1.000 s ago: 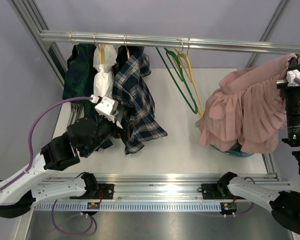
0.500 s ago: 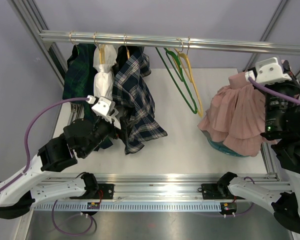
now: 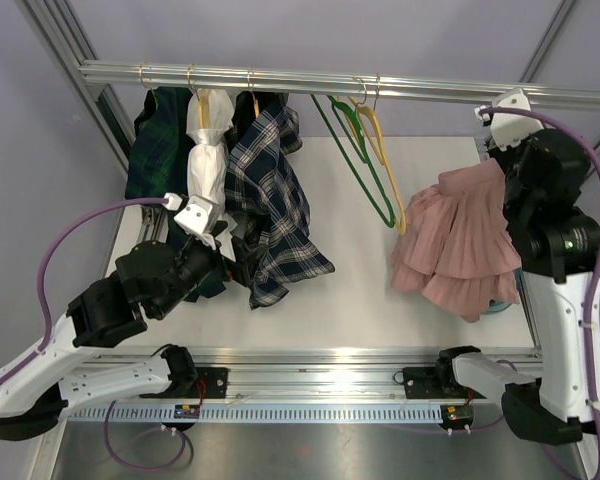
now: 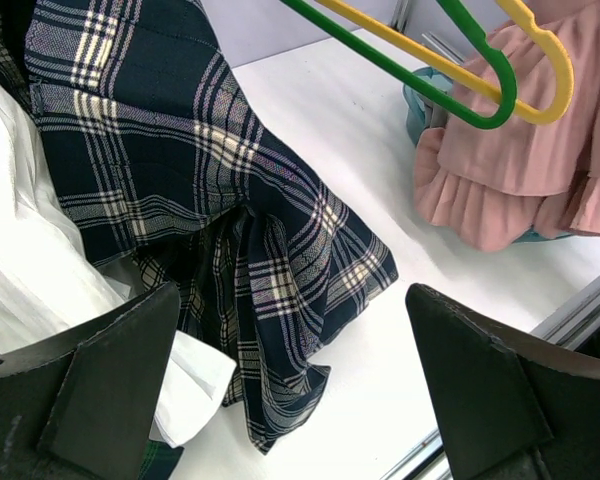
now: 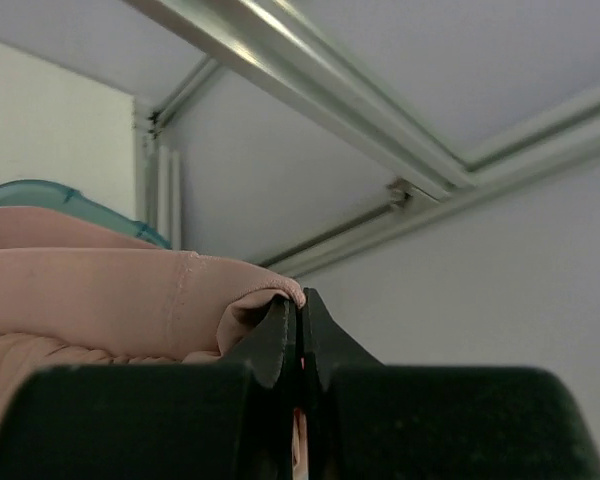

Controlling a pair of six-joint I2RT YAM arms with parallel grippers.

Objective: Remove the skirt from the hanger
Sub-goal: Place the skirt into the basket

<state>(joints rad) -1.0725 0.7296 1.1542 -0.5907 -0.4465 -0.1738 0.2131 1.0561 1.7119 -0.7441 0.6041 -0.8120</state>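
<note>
Swung back toward the rail, the right claw (image 5: pixel 298 345) now holds the pink skirt (image 3: pixel 460 250) lower than a second ago, its hem draped down over the teal bin (image 3: pixel 497 305) on the bench (image 3: pixel 360 280). Its fingers are pressed together on a fold of the waistband. The skirt hangs below and to the left of that claw, already free of the green hanger (image 3: pixel 355 150) and yellow hanger (image 3: pixel 385 165), which hang bare on the rail (image 3: pixel 280 78) further left. My read: removal is done and the drop is in hand; the next move calls for lowering and letting go over the bin. Frame posts stand close on that claw's right; open bench lies left. The left claw (image 4: pixel 300 400) stands wide apart, empty, facing the plaid skirt (image 4: pixel 180 200).
</note>
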